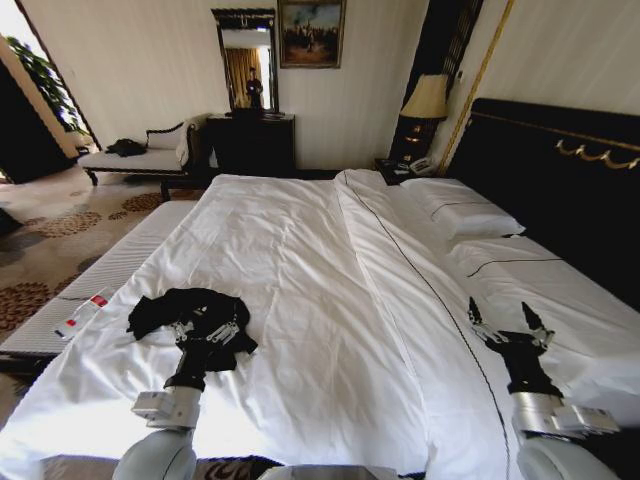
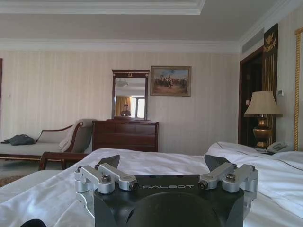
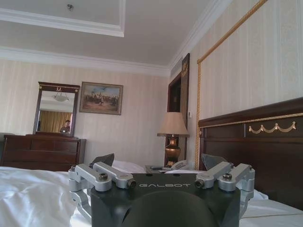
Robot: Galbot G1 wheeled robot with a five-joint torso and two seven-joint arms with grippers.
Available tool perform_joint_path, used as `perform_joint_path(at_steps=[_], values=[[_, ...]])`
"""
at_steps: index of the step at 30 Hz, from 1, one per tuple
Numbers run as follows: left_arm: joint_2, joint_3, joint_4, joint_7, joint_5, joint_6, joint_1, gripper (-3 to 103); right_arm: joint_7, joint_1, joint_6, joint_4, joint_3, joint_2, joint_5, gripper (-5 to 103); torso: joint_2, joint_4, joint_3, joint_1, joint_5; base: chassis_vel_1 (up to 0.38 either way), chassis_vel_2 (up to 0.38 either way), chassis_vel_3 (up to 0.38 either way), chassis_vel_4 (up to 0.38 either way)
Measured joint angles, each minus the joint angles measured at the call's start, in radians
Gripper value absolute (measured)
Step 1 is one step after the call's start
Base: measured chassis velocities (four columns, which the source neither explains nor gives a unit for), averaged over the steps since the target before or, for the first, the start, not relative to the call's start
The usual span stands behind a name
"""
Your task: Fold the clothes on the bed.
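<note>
Head view shows the black T-shirt (image 1: 190, 318) lying crumpled in a heap on the white bed (image 1: 320, 280), near its foot and toward the robot's left side. The left gripper (image 1: 208, 331) sits right over the near part of the heap, its fingers spread; whether they touch the cloth cannot be told. In the left wrist view the same gripper (image 2: 163, 166) shows its two dark fingertips wide apart, with nothing between them. The shirt's long axis runs roughly across the bed, from the left edge toward the middle, so most of the cloth lies just ahead and to the left of that gripper. The right gripper (image 1: 509, 323) hovers well apart from the shirt, over the sheet on the pillow side, fingers also spread and empty. By this layout the left arm is clearly the nearer one for a first grasp.
</note>
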Motion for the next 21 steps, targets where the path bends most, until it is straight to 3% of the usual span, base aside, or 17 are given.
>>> perform_joint_path(at_steps=[21], values=[[0.023,0.002,0.028,-0.003,-0.021,-0.011,-0.046,100,-0.002,-0.012,0.013,-0.002,0.002,0.065,-0.056,100,0.000,0.0001,0.000,0.000,0.0000,0.000,0.000,0.000,0.000]])
